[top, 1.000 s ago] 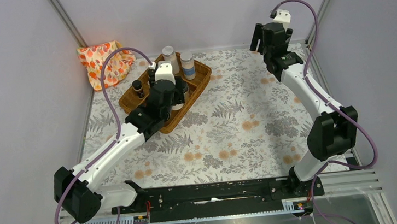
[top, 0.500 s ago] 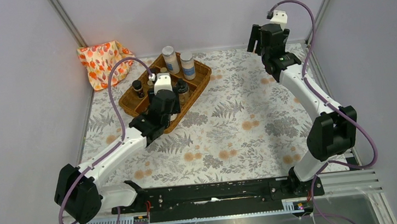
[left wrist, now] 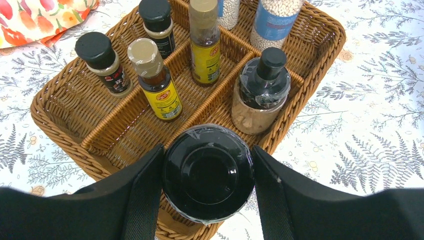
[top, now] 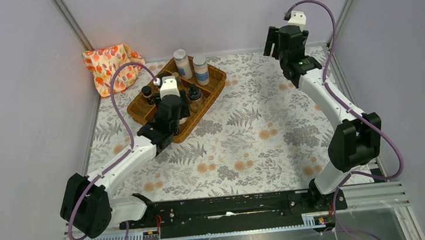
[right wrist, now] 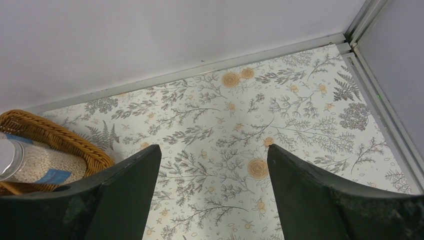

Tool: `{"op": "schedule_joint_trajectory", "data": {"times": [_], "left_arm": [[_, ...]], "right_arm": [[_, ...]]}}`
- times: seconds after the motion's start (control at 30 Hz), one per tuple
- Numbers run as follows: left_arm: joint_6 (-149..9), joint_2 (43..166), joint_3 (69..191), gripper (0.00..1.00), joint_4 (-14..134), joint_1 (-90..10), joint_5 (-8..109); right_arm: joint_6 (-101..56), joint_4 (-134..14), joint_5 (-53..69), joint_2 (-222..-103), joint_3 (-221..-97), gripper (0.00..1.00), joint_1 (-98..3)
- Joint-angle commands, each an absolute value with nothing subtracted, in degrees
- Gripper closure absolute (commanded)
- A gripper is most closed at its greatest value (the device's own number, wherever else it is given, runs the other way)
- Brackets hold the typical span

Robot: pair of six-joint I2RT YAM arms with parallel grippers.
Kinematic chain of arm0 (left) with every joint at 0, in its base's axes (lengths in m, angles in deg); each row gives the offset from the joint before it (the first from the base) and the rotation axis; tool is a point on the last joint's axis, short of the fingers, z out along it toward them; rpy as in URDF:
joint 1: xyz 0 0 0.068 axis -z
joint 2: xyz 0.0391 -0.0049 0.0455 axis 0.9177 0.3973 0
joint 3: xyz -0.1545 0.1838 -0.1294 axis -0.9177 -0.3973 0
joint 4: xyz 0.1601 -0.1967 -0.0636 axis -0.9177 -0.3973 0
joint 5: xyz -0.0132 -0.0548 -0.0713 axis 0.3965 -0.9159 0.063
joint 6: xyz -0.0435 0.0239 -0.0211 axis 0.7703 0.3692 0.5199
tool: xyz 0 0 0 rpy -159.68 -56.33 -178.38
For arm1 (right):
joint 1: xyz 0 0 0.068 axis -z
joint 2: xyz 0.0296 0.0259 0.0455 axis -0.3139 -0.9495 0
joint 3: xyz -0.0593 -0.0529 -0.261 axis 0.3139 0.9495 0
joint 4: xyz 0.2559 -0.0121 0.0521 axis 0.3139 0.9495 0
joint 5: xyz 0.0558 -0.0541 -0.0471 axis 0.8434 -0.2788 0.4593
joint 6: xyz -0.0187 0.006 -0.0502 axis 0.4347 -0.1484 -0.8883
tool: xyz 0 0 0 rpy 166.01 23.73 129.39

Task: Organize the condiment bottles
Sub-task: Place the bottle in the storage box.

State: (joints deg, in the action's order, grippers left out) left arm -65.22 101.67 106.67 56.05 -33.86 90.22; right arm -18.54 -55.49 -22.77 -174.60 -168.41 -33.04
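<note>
As the left arm is easing back toward the near left compared with a second ago, the left pincer [left wrist: 206, 167] is grasping the round black-lidded jar [left wrist: 207, 182] over the near rim of the brown wicker divided tray [left wrist: 320, 55]. Its placement is judged pending. The right pincer [right wrist: 212, 150] is hanging released and empty.

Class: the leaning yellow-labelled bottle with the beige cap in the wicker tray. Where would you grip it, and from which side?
Grip the leaning bottle at its cap and neck, coming from above. Walls and dividers of the wicker tray fence in its lower body, while the cap stands clear of neighbours; matching its lean should help.
</note>
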Motion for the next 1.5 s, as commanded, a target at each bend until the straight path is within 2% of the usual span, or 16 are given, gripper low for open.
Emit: {"op": "schedule_joint_trajectory", "data": {"times": [0.0,0.7,1.23,1.3,1.4,1.47], "left_arm": [[-66.18,102.05,105.72,1.00,65.69,-35.17,89.72],[-65.55,108.05,100.00,1.00,79.30,-38.81,82.29],[-65.82,112.14,97.36,1.00,84.85,-39.15,82.97],[-65.89,112.02,97.08,0.93,84.37,-39.09,83.17],[-66.07,111.52,96.44,0.63,84.39,-39.08,83.48],[-66.24,111.21,96.18,0.48,84.32,-39.08,83.81]], "right_arm": [[-19.27,-57.90,-22.59,-175.45,-170.48,0.15,-33.53],[-20.67,-57.74,-23.24,-177.45,-172.06,0.14,-33.58],[-21.57,-57.80,-23.22,-177.07,-170.66,0.14,-33.57],[-21.49,-57.74,-23.28,-176.99,-170.56,0.14,-33.59],[-21.42,-57.60,-23.17,-176.77,-170.45,0.14,-33.59],[-21.33,-57.54,-23.09,-176.76,-170.40,0.13,-33.59]]}}
